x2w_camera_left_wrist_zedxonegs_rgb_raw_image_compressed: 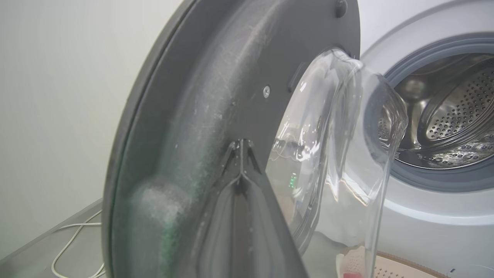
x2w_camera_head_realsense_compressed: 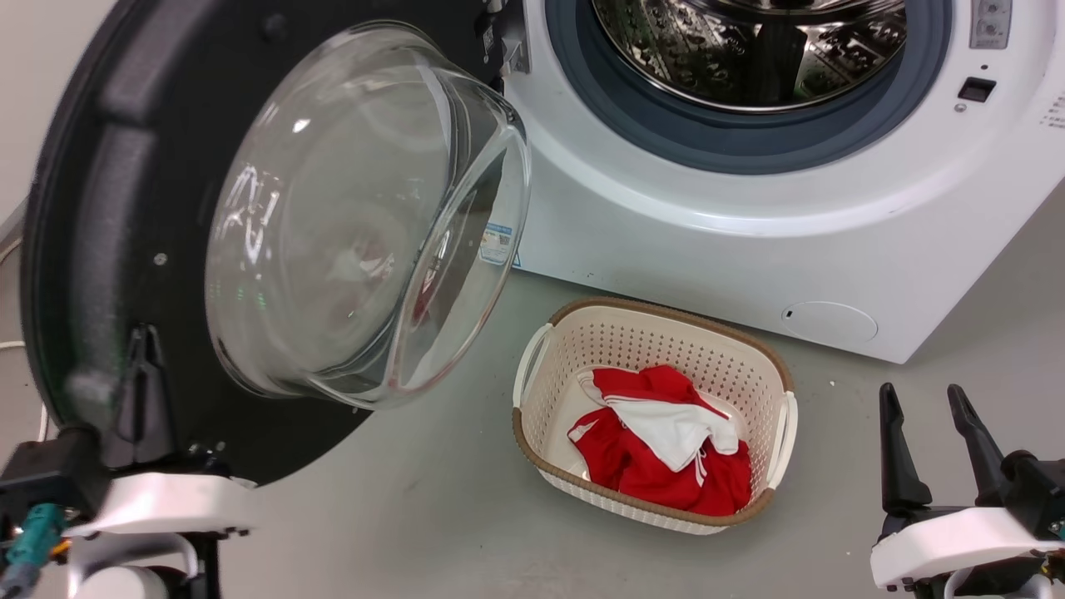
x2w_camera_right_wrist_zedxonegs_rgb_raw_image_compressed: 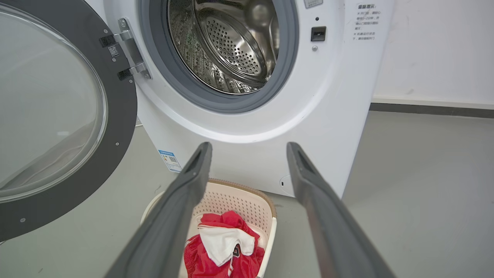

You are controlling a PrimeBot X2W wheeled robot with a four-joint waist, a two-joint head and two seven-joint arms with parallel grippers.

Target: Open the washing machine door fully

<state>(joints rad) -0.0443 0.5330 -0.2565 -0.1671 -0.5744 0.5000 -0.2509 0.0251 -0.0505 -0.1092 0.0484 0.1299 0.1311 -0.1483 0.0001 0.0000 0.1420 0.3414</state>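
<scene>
black and glossy at the rim, the washing machine door (x2w_camera_head_realsense_compressed: 100,249) is a very large round disc. its inner face is a duller dark grey. a clear glass bowl (x2w_camera_head_realsense_compressed: 358,216) bulges out of its centre, catching pale reflections.

the door hangs on a metal hinge (x2w_camera_right_wrist_zedxonegs_rgb_raw_image_compressed: 131,50) at the left edge of the washing machine (x2w_camera_head_realsense_compressed: 707,225) and stands swung wide to the robot's left of the white front. the disc stands upright on its edge. its inner face and the glass bulge point toward the robot and toward the basket side, down and right in the head view. being round, it has no long axis of its own.

the steel drum (x2w_camera_head_realsense_compressed: 749,50) with its holes lies uncovered inside a grey rubber ring (x2w_camera_head_realsense_compressed: 732,141).

the left gripper (x2w_camera_head_realsense_compressed: 146,366) is low against the door's inner face (x2w_camera_left_wrist_zedxonegs_rgb_raw_image_compressed: 200,116), beside the glass. in the left wrist view its fingers (x2w_camera_left_wrist_zedxonegs_rgb_raw_image_compressed: 241,181) are clenched together, with the tips at the door's surface and nothing between them.

the right gripper (x2w_camera_head_realsense_compressed: 919,395) hangs at the lower right, well apart from the door, with its fingers (x2w_camera_right_wrist_zedxonegs_rgb_raw_image_compressed: 193,181) spread and empty.

a cream basket (x2w_camera_head_realsense_compressed: 657,329) sits on the grey floor (x2w_camera_head_realsense_compressed: 416,499) just before the washer, holding red and white clothes (x2w_camera_head_realsense_compressed: 666,441).
</scene>
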